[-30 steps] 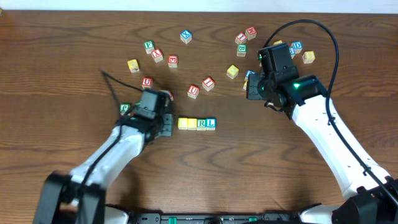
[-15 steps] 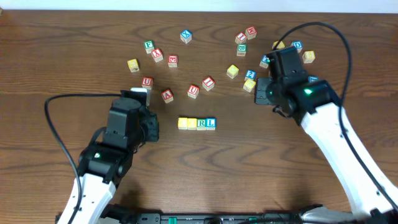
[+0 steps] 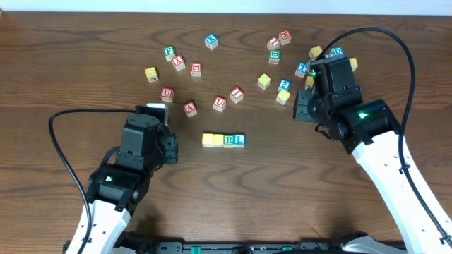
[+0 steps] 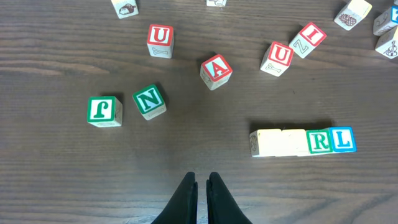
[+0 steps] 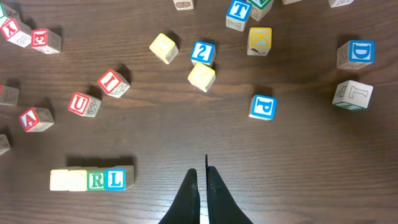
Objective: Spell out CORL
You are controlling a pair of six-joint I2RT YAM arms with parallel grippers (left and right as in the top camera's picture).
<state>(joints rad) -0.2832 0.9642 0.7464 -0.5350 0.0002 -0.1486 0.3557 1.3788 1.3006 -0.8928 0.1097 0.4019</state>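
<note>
The left gripper [image 4: 200, 183] has drawn back from the left end of the CORL row [image 3: 223, 140] toward 9 o'clock, and the red A cube [image 3: 189, 108] now shows in full from overhead. The right gripper [image 5: 200, 177] has shifted toward 4 o'clock. That uncovers the blue 2 cube [image 3: 284, 85] and the yellow cube [image 3: 283, 97] at its 6 o'clock.

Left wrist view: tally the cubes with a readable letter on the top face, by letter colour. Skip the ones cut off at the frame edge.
Red: 4 (left U, A, right U, I)
Green: 3 (J, N, R)
Blue: 1 (L)
Total: 8
</note>
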